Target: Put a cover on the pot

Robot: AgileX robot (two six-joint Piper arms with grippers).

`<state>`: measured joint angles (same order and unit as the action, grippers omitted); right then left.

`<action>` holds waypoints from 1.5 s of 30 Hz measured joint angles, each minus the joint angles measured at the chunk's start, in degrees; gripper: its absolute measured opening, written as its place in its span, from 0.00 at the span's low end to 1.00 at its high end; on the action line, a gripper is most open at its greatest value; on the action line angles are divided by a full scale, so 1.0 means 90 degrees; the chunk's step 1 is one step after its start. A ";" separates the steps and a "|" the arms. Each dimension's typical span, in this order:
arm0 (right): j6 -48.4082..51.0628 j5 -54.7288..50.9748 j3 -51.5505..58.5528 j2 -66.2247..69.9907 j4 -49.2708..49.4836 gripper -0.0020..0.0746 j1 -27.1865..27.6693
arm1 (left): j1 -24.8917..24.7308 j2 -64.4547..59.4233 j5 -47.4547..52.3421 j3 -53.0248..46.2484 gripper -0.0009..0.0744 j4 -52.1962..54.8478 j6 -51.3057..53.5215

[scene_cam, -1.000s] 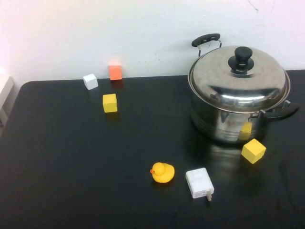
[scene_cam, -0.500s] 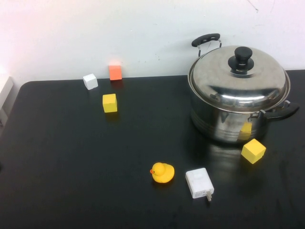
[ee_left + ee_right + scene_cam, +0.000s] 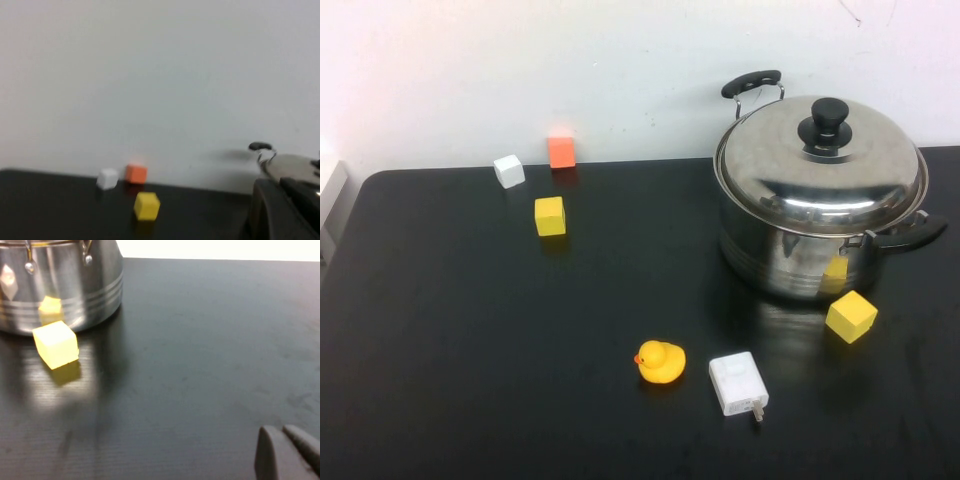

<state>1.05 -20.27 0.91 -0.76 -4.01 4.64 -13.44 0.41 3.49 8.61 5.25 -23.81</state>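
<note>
Two black handles on shiny steel pot (image 3: 800, 255), domed lid (image 3: 820, 165) seated, left gripper (image 3: 287, 210), right gripper (image 3: 287, 455) together.

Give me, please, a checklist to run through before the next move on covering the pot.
1. Lid on the pot: ok, it sits level on the rim with its knob up.
2. Pot upright on the table: ok.
3. Yellow block clear of the pot wall: cannot tell, it lies very close in front.
4. Right tool empty: ok, shut on nothing, above bare table away from the pot.
5. Left tool empty: ok, shut on nothing, and it is out of the high view.
</note>
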 joint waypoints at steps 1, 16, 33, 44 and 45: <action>0.0000 0.0000 0.0000 0.0000 0.0000 0.02 0.0000 | 0.0085 0.0012 0.0000 -0.0119 0.01 -0.0058 0.0000; 0.0000 0.0000 0.0000 0.0000 0.0000 0.02 0.0000 | 0.0516 0.0036 0.1555 -0.1076 0.01 -0.0203 -0.0053; 0.0000 0.0000 0.0000 0.0000 0.0000 0.02 0.0000 | 0.0655 0.0036 0.1617 -0.1076 0.01 -0.0315 0.0508; 0.0000 0.0000 0.0000 0.0000 0.0000 0.02 0.0000 | 0.0667 0.0036 0.1628 -0.1076 0.01 -0.0400 0.0744; 0.0000 0.0000 0.0000 0.0000 0.0000 0.02 0.0000 | 0.0667 0.0036 0.1628 -0.1076 0.01 -0.0400 0.0812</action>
<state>1.05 -20.27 0.91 -0.76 -4.01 4.64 -7.44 0.74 18.14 -1.08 1.65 -16.51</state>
